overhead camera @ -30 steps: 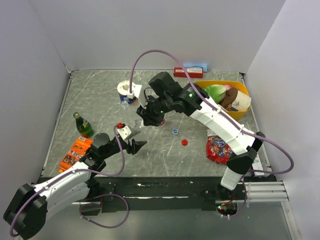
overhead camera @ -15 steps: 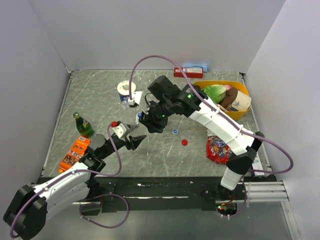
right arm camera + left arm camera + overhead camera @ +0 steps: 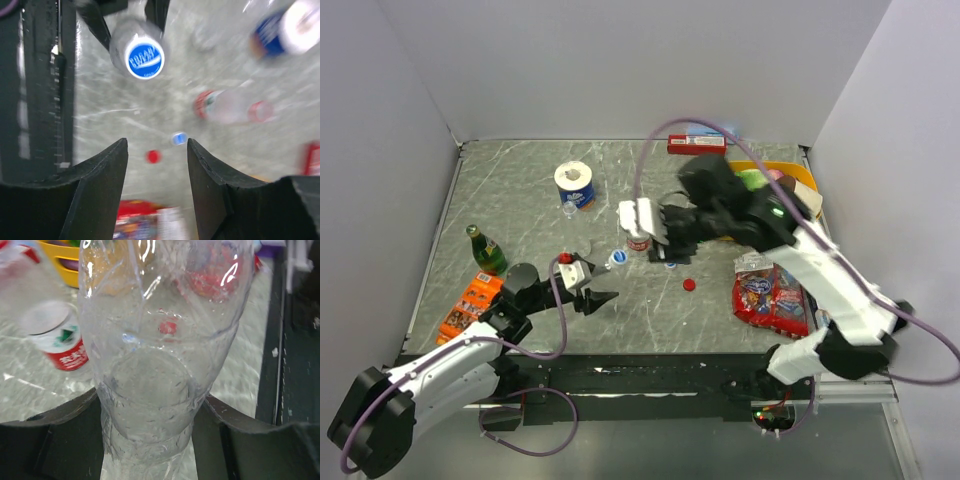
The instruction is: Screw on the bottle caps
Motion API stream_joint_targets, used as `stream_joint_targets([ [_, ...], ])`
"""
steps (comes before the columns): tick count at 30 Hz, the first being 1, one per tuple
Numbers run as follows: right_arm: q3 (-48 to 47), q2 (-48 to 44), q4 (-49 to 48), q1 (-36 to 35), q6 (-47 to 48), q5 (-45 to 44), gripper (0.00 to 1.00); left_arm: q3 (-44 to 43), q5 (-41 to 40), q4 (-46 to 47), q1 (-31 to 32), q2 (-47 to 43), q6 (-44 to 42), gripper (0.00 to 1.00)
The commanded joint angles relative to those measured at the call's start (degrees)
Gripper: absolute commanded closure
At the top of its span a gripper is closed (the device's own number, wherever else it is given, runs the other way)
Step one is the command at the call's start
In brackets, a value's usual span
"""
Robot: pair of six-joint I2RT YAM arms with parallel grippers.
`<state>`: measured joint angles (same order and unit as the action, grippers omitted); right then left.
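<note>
My left gripper (image 3: 150,412) clamps the thin clear plastic bottle (image 3: 160,340), my right gripper (image 3: 157,146) gapes empty; squeezing harder could buckle it and skew its round blue cap (image 3: 144,59).

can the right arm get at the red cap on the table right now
Probably yes. The right gripper is open and empty, and the red cap lies bare on the table with nothing over it. The loose blue cap lies close beside it, apart, so it may get nudged.

Marble tbl (image 3: 520,190), red cap (image 3: 689,284) (loose), snack pkt (image 3: 765,297)
</note>
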<state>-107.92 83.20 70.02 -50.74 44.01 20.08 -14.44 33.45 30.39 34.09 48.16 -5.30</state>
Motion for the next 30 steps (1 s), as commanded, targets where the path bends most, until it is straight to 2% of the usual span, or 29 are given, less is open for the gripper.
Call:
stream_joint_targets([
  [1,2.3,-6.4,-4.2,-1.3,22.3,8.8,0.42,-4.5,9.7,-6.1,0.0,1.9,-7.7,0.99],
  [5,2.4,-5.7,4.5,-3.7,35.1,11.6,0.41,-6.7,11.1,-8.1,0.0,3.6,-10.3,0.99],
  [10,5.8,-5.4,5.2,-5.2,42.7,12.4,0.40,-8.9,12.5,-10.7,0.0,4.7,-13.4,0.99],
  [19,2.5,-1.0,6.1,-6.4,44.0,12.3,0.40,-11.2,14.1,-15.7,0.5,5.5,-18.0,0.99],
  [30,-0.6,2.8,11.8,-6.7,46.7,11.0,0.44,-11.7,13.8,-15.5,1.2,5.9,-19.6,0.99],
])
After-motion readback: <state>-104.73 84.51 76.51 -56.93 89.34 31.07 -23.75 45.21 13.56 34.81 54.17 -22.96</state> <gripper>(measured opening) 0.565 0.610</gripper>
